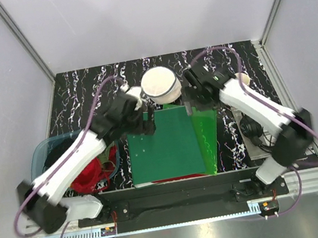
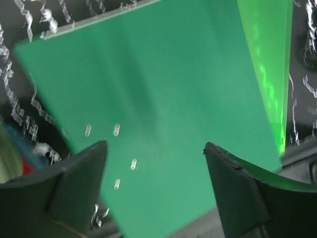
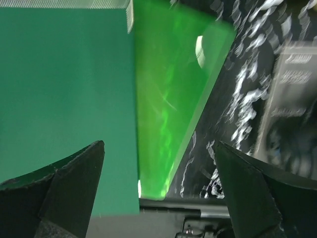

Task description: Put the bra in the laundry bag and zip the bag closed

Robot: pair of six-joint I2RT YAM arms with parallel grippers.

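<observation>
White round laundry bag by flat smooth green folder; L tool, R tool spread wide, empty.

A dark green folder lies flat on the black, white-veined table, reaching the table's near edge. Along the folder's right side a lighter, translucent green sheet tilts upward. Small punched holes show near the folder's left side. Left of the folder stands a translucent blue tub holding a red cloth.
</observation>
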